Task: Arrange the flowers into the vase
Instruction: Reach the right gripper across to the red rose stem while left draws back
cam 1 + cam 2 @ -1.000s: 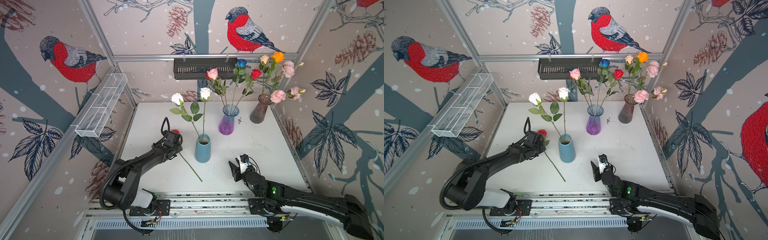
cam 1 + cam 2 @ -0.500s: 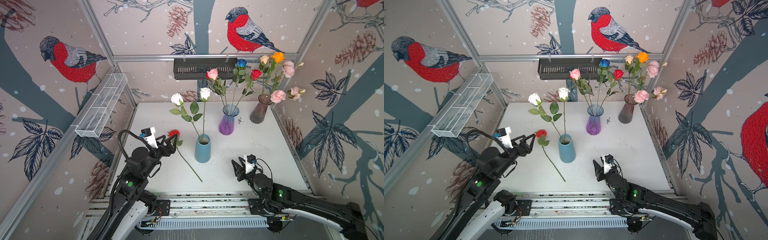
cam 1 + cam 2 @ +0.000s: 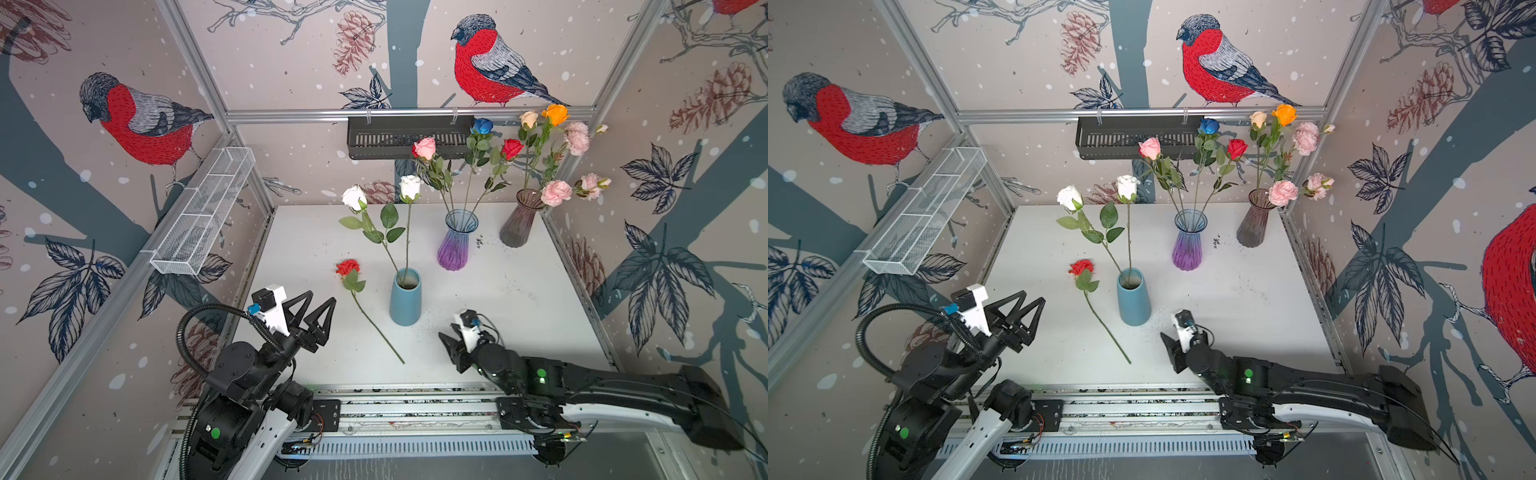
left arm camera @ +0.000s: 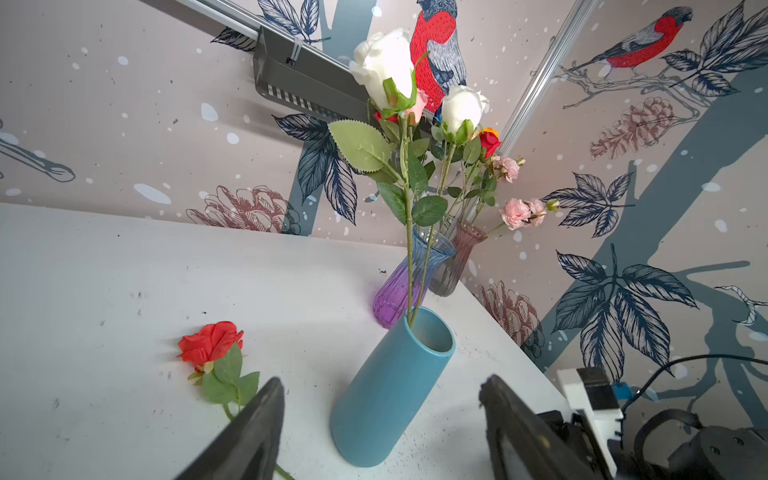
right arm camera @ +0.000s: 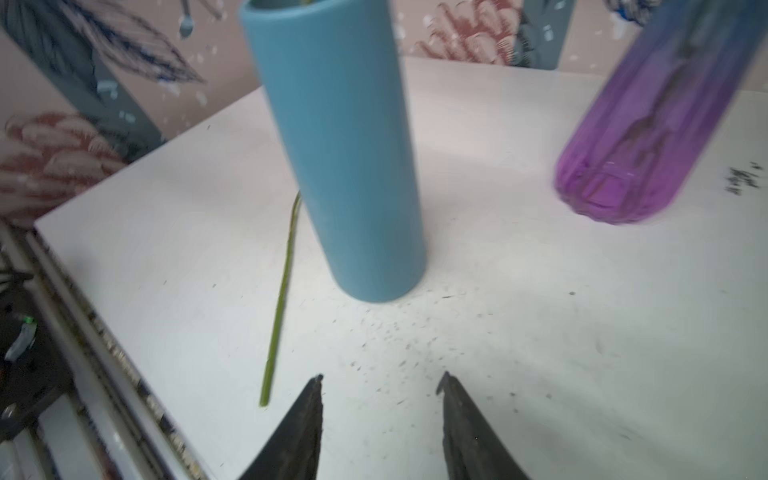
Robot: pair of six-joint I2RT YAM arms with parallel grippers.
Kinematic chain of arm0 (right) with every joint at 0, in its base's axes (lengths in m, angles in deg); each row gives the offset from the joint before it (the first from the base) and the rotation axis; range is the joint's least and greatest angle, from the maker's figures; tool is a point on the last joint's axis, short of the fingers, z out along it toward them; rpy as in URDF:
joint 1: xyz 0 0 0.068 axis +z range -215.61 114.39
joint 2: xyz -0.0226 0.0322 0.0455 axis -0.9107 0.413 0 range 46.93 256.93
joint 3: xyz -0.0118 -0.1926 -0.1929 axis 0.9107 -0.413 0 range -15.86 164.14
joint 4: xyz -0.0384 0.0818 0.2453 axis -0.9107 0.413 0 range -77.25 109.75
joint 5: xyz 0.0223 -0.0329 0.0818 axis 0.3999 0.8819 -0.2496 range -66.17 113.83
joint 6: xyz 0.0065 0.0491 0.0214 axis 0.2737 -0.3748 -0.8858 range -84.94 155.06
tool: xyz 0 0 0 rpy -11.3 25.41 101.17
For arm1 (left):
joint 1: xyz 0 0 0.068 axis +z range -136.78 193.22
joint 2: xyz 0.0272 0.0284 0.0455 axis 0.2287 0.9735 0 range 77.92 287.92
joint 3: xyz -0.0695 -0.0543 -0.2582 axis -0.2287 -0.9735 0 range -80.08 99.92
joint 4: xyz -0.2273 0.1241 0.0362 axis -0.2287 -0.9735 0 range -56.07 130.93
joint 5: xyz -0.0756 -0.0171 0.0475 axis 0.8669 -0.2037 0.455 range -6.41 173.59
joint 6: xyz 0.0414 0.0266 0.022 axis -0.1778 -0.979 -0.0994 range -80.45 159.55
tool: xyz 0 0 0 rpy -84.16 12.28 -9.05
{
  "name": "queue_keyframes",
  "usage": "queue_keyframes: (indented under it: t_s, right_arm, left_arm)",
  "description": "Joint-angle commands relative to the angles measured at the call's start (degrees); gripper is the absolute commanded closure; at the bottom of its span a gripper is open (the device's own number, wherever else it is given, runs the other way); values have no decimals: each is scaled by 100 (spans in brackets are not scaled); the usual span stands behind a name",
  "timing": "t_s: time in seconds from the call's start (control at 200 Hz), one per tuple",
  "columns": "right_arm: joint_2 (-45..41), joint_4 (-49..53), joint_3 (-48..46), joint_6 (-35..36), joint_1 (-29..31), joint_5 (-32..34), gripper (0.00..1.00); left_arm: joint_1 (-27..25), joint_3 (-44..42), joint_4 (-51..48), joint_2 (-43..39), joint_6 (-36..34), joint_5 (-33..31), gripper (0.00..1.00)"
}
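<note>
A red rose (image 3: 348,268) with green leaves lies flat on the table (image 3: 519,291), its head just ahead of the left fingers (image 4: 257,436), not touching, its stem end near the right fingers (image 5: 299,432). A blue vase (image 3: 405,299) stands upright between both, holding two white roses (image 3: 354,197).

Quick tally: one blue vase (image 3: 405,301), one purple vase (image 3: 455,245), one smoky brown vase (image 3: 517,224), so three. Two white roses (image 3: 354,197) (image 3: 410,187), three red roses (image 3: 347,268) (image 3: 512,148), plus one pink rose (image 3: 424,147), one blue rose (image 3: 482,126), one cream rose (image 3: 529,119), one orange rose (image 3: 555,114). Three ruffled pink blooms (image 3: 577,138) (image 3: 556,192) (image 3: 590,183) as far as I can make out. Two wall racks (image 3: 203,216) (image 3: 407,137).
</note>
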Motion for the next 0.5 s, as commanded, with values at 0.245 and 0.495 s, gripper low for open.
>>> queue_keyframes:
  t_s: [0.245, 0.495]
  right_arm:
    - [4076, 746, 3082, 220, 369, -1032, 46]
    - [5265, 1420, 4387, 140, 294, -1614, 43]
  left_arm:
    - [196, -48, -42, -210, -103, -135, 33]
    - [758, -112, 125, -376, -189, 222, 35]
